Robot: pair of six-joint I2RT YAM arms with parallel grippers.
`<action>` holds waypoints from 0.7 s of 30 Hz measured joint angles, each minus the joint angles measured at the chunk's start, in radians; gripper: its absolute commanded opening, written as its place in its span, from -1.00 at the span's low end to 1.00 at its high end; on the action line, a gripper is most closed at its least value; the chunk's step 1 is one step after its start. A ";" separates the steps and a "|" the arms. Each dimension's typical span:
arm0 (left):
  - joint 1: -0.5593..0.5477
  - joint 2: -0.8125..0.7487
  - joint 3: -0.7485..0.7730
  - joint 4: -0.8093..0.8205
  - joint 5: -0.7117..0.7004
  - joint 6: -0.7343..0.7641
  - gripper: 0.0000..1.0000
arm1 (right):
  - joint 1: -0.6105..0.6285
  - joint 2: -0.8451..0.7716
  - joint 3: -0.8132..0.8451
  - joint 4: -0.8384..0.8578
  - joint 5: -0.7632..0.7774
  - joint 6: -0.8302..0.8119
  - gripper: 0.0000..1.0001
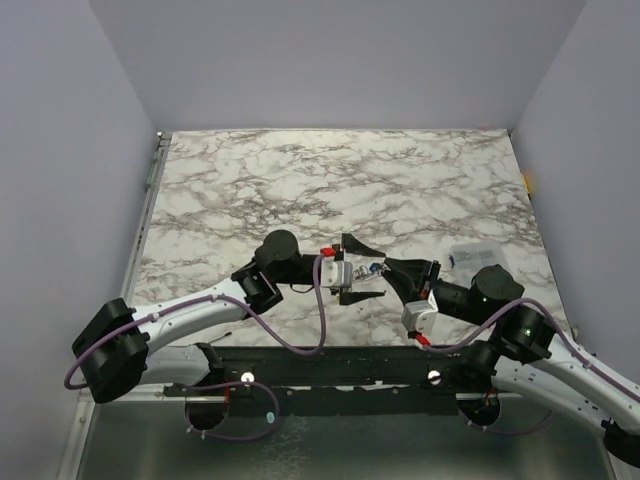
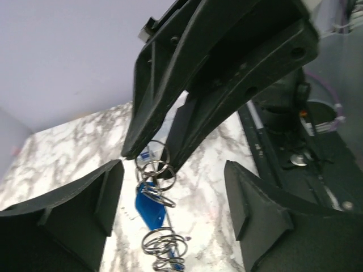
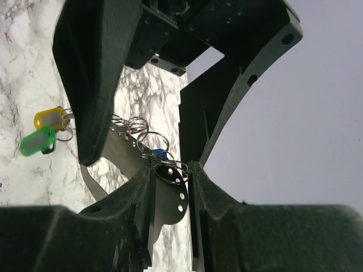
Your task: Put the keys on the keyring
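In the left wrist view a chain of silvery rings hangs down, and a blue key (image 2: 148,207) dangles from it. My right gripper (image 2: 152,161) comes in from above and is shut on the top ring, the keyring (image 2: 157,168). My left gripper (image 2: 173,192) stands open around the chain, its pads clear of it. In the right wrist view the keyring (image 3: 170,173) sits between my right gripper's (image 3: 170,167) fingertips beside a flat grey metal strip (image 3: 122,153) with holes. A yellow key (image 3: 50,118) and a green key (image 3: 37,141) show at the left. From above, both grippers (image 1: 362,270) (image 1: 392,268) meet mid-table.
A small clear packet (image 1: 475,255) lies on the marble table (image 1: 330,180) just beyond my right arm. Grey walls close in the back and both sides. A dark rail (image 1: 330,365) carrying the arm bases runs along the near edge.
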 measured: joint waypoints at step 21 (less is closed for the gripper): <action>-0.050 0.029 -0.044 0.072 -0.252 0.170 -1.00 | 0.003 -0.029 -0.011 0.067 0.012 0.042 -0.99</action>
